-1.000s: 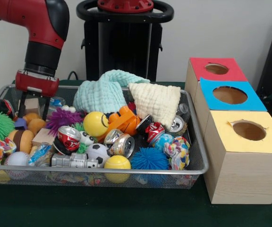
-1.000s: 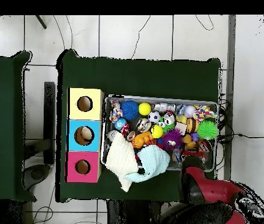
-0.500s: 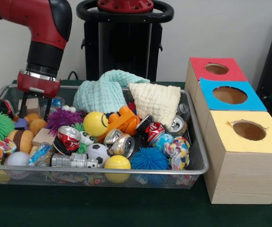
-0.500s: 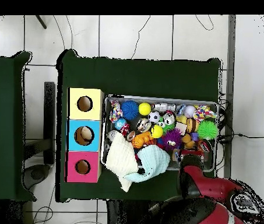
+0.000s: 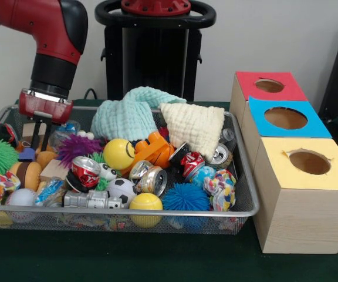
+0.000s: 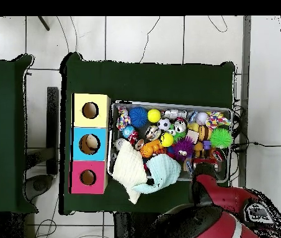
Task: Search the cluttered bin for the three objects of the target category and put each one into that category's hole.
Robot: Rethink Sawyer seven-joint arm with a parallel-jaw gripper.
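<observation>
Front view: jaws (image 5: pixel 38 136) sit low in the bin's (image 5: pixel 245 176) far corner away from the boxes (image 5: pixel 301 188), apparently probing for a target; I can't tell their opening.
Overhead view: arm (image 6: pixel 212 193) covers that corner, toys (image 6: pixel 167 127) crowd the rest.

Bright, even indoor light — soft shadows, faint glare on the cans (image 5: pixel 151 176), front view crisp.

You have a wire mesh bin (image 5: pixel 242 176) heaped with balls, crushed cans and two cloths on the worktop. Beside it stand three wooden boxes, with holes in red (image 5: pixel 269 86), blue (image 5: pixel 286 118) and yellow (image 5: pixel 310 162) tops.
</observation>
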